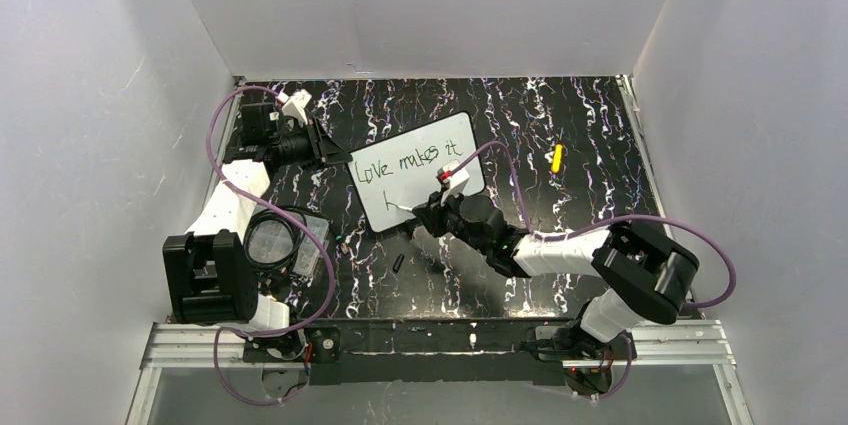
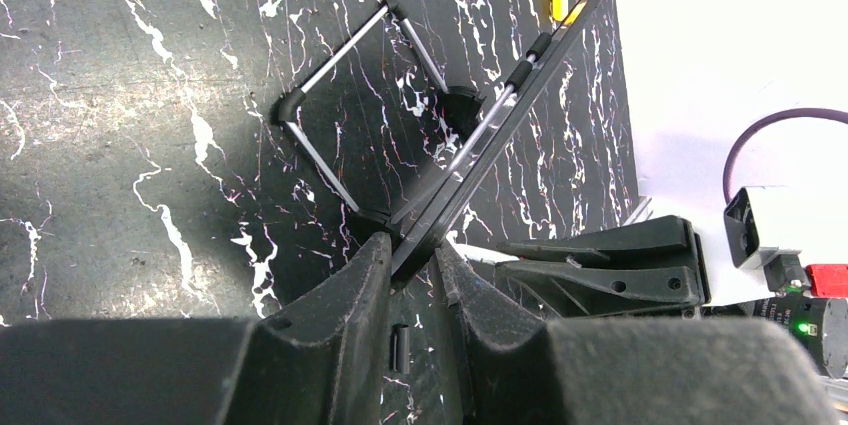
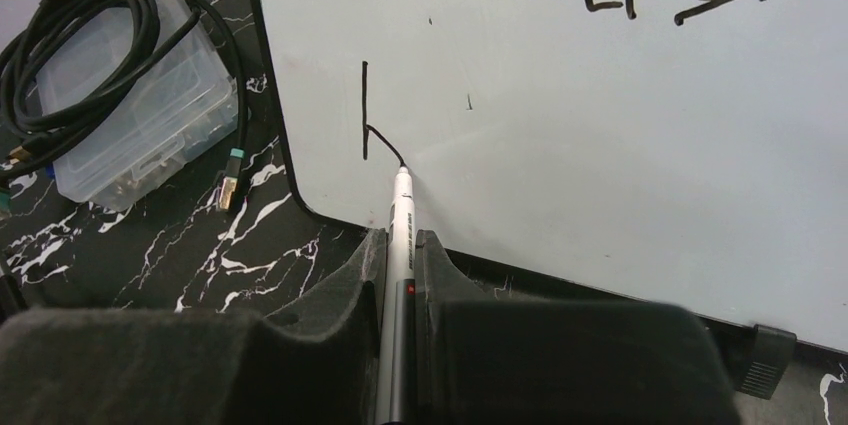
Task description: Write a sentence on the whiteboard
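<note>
Top view: the whiteboard (image 1: 412,188) sits mid-counter (image 1: 580,115), nearer the far edge, and reads "Love makes it".

Left wrist: the left pincer (image 2: 410,255) is clamped on the whiteboard's rim, which is seen edge-on.

Right wrist: the right pincer (image 3: 400,245) grips a pen (image 3: 402,203). The pen's tip touches the board at the end of a black stroke by its near-left corner.

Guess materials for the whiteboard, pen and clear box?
whiteboard: smooth white face with a soft sheen, likely coated or laminated; the ink lines sit clean on it. Its thin black rim looks like plastic.
pen: pale silvery barrel with fine print; plastic or metal, can't tell.
box: clear plastic, slightly hazy; contents show through.
</note>
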Robot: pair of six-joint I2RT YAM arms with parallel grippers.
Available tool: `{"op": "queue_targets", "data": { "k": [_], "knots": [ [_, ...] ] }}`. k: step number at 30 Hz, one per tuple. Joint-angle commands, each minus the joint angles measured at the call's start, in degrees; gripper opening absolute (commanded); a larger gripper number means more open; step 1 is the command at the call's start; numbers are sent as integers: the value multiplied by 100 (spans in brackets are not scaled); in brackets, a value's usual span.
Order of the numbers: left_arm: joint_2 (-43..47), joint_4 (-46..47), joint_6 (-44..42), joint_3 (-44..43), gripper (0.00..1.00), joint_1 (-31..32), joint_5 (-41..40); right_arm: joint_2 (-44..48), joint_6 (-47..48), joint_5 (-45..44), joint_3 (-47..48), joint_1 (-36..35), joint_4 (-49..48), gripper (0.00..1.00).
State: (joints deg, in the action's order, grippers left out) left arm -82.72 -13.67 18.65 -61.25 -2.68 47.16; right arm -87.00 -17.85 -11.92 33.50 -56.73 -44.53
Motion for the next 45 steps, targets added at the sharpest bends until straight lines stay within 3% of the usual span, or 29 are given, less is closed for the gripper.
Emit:
{"op": "queue_targets", "data": {
  "k": [1, 17, 32, 45],
  "knots": [
    [104, -48, 25, -117, 19, 30, 145, 117, 56, -171, -44, -4, -12, 1],
    [113, -48, 25, -123, 19, 30, 145, -387, 86, -58, 402, -224, -387, 1],
    [124, -49, 24, -120, 19, 30, 153, 440, 136, -763, -23, -295, -521, 1],
    [115, -48, 24, -122, 19, 30, 145, 111, 225, -737, 54, -295, -430, 1]
  ]
}}
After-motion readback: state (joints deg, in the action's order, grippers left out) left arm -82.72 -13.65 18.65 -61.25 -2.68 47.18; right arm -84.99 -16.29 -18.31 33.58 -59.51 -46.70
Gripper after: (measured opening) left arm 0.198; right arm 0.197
